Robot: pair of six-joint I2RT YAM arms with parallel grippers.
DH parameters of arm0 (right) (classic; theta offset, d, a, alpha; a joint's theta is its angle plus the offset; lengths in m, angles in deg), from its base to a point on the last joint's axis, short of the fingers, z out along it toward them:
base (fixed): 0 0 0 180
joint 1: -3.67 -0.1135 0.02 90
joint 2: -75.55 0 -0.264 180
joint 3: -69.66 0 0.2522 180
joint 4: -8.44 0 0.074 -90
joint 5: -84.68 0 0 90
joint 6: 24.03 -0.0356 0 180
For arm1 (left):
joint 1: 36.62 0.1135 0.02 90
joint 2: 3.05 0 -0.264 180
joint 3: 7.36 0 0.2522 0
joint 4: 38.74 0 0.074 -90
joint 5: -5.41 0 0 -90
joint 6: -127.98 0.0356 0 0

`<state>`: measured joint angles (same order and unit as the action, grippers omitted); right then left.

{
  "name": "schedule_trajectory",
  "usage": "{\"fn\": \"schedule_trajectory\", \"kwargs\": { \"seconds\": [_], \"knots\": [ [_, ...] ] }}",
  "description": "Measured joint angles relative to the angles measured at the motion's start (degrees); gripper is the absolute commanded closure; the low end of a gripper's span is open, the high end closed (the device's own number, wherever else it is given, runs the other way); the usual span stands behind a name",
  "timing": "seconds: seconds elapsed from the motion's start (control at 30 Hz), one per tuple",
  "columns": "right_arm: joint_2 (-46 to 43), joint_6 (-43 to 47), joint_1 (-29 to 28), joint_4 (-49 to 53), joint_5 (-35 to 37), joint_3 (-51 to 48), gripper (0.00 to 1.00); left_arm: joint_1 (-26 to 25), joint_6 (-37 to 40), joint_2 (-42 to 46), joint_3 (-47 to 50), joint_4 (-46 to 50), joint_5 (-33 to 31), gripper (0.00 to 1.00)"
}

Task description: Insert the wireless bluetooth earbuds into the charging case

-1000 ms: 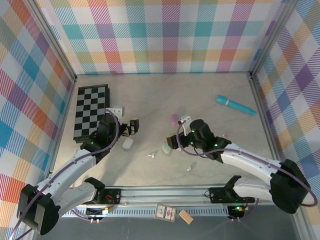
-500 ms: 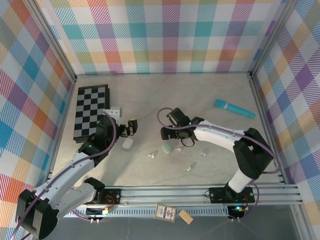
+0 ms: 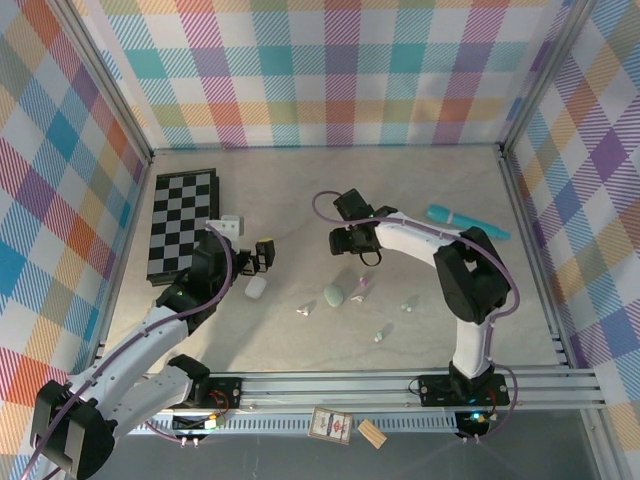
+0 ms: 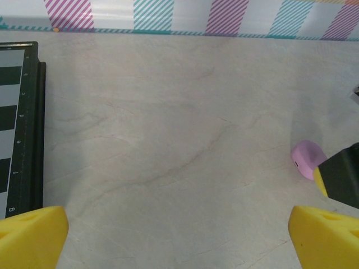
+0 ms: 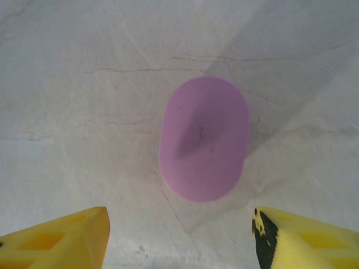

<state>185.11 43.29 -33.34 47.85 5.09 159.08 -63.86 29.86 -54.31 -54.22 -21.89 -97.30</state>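
A lilac pebble-shaped charging case (image 5: 205, 139) lies shut on the pale tabletop, just ahead of my right gripper (image 5: 179, 235). The yellow fingertips (image 5: 61, 238) stand apart on either side of it and do not touch it. From above, the right gripper (image 3: 340, 240) points left at mid-table. Several tiny pale earbuds lie loose nearer the arm bases, one (image 3: 304, 309) left of centre, one (image 3: 380, 333) nearest me and one (image 3: 409, 301) further right. My left gripper (image 3: 262, 255) hovers open over bare table, its yellow tips (image 4: 31, 235) wide apart. The lilac case (image 4: 307, 158) also shows at the right of its view.
A white case (image 3: 256, 287) and a mint case (image 3: 333, 294) lie between the arms. A black-and-white chessboard (image 3: 180, 222) lies at the left. A teal wand (image 3: 467, 222) lies at the right, behind the right arm. Plaid walls enclose the table.
The right arm has moved a little further out at mid-table and come down lower. Its gripper now faces the lilac case, with the jaws narrower than before. The left arm has barely moved.
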Motion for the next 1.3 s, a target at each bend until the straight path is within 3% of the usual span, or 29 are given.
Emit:
{"fn": "schedule_trajectory", "kwargs": {
  "seconds": [0.3, 0.77, 1.0, 1.3],
  "knots": [
    [4.1, 2.3, 0.9, 0.5, 1.0, 3.5, 0.44, 0.0, 0.0, 0.0, 0.1, 0.0, 0.1, 0.00],
    [7.7, 2.5, 1.1, 0.6, 2.3, 5.0, 0.48, 0.0, -0.3, 0.0, 0.1, 0.0, 0.3, 0.00],
    [8.5, 2.7, 1.4, 0.3, 2.6, 6.6, 0.58, 0.0, -0.5, 0.0, 0.1, 0.0, 0.3, 0.00],
    [5.6, 9.0, 1.4, -4.8, 1.0, 1.4, 0.62, 0.0, -0.4, 0.0, 0.3, -0.2, 1.4, 0.00]
  ]
}}
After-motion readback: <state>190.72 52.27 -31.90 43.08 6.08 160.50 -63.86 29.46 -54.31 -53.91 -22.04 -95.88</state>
